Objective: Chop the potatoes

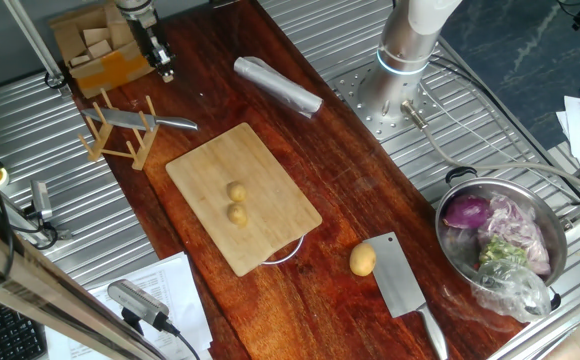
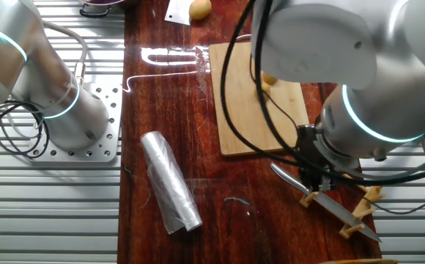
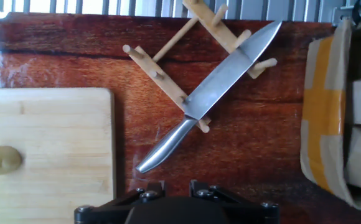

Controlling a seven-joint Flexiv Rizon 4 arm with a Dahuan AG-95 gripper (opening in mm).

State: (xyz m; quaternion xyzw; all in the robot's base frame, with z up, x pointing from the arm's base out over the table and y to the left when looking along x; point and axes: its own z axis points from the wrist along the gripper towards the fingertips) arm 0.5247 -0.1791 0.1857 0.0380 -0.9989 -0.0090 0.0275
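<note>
potatoes: two small yellow-tan ones [image 1: 237, 202] touching each other mid cutting board, one just behind the other; hand view catches them at its left edge [image 3: 0, 159]; partly hidden behind the arm in the other fixed view [image 2: 268, 81]
cutting board: pale wood [image 1: 210, 170], flat on the dark wooden tabletop [image 1: 330, 170], turned at an angle
gripper: [image 1: 162, 70] up at the far end of the table, beside the knife rack, well apart from the potatoes; only the black base shows in hand view, so can't tell how wide the fingers stand, probably nothing in them
knife: all-steel kitchen knife [image 3: 215, 87] lying across the wooden peg rack [image 3: 168, 81], blade tip away from the camera, handle end just ahead of the gripper base
cleaver: [image 1: 402, 285] flat on the table near the front right
large potato: golden-brown [image 1: 363, 259], just beside the cleaver blade, off the board
foil roll: [image 1: 276, 84] on the table behind the board
steel bowl: [image 1: 560, 240] right of the table, holds a purple onion [image 1: 466, 212], sliced scraps and a plastic bag
cardboard box: [image 1: 95, 50] with orange tape, far left corner, wooden blocks inside
</note>
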